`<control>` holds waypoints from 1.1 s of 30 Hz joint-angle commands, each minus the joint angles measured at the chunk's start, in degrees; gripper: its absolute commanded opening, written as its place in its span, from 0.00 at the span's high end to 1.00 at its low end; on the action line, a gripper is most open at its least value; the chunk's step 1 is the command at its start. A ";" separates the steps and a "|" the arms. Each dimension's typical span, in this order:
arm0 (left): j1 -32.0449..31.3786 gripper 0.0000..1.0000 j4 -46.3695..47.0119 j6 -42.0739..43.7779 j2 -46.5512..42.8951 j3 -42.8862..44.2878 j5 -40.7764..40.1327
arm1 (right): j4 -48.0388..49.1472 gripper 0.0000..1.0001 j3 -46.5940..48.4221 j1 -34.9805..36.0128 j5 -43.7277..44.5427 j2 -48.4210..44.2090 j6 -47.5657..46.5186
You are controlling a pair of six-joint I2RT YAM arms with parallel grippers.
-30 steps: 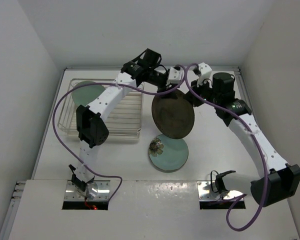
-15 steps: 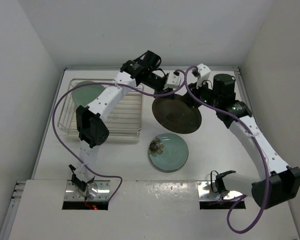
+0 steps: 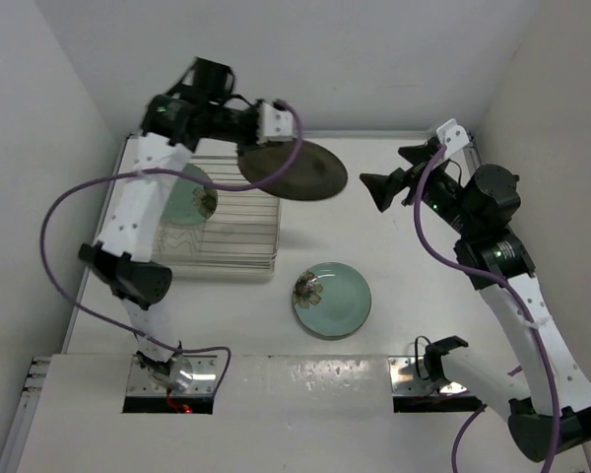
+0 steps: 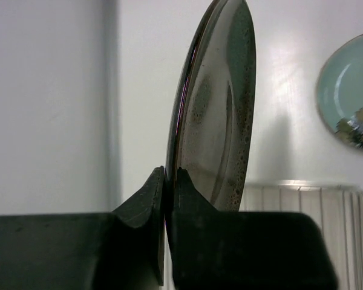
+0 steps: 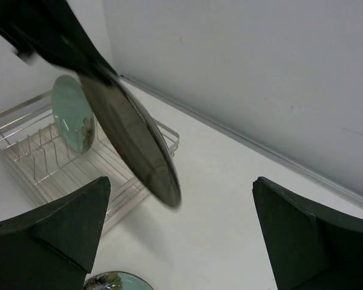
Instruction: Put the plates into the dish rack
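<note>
The dark brown plate (image 4: 221, 103) sat clamped by its rim between the fingers of my left gripper (image 4: 169, 181). The jaws were pinched together on its edge, and nothing else was carrying it. From that grip the plate ran straight out past my fingertips, so the wrist camera saw it almost edge-on, with its glossy face turned to one side. From above, it hung in the air over the far right corner of the dish rack (image 3: 241, 241), with part of it out past the rack's right end.

That placed the rack below my left gripper (image 3: 266, 148) and mostly off to its left, and a few of its wires (image 4: 314, 199) showed just under the plate's lower edge. One mint-green plate (image 3: 189, 197) already stood on edge among the dividers toward the rack's left end, well away from what I held. I judged the next move depended on this: the brown plate's long line had to come down parallel to that standing plate, rim first, into a free gap between the wires. From these views I could not tell which gap lay directly beneath it.

The second mint-green plate (image 3: 332, 300) lay flat on the table, on the near side of my grip and apart from the rack. My right gripper (image 3: 399, 172) stood off to the right of the brown plate with its fingers spread wide around nothing. Of the two, my left was plainly nearer the rack.
</note>
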 commanded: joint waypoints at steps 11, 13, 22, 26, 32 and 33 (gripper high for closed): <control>29.37 1.00 4.40 -2.17 -18.14 3.07 16.22 | 4.99 0.01 -1.61 0.32 -1.85 3.19 2.83; 32.62 1.00 0.90 0.83 -18.93 0.00 17.27 | 4.99 0.01 -1.79 0.32 -2.02 3.28 2.83; 46.96 1.00 -7.37 7.78 -10.33 2.88 27.29 | 6.84 0.01 -1.70 0.32 -3.42 4.77 3.80; 46.96 1.00 -9.76 11.56 -9.61 -2.37 28.09 | 7.63 0.01 -1.97 0.49 -3.34 5.39 4.24; 46.96 1.00 -9.76 15.70 -9.36 -6.96 26.33 | 8.33 0.01 -0.83 0.40 -3.34 6.79 5.64; 46.96 1.00 -9.76 15.70 -8.65 -6.96 26.33 | 8.33 0.01 -0.56 0.49 -3.34 7.23 5.73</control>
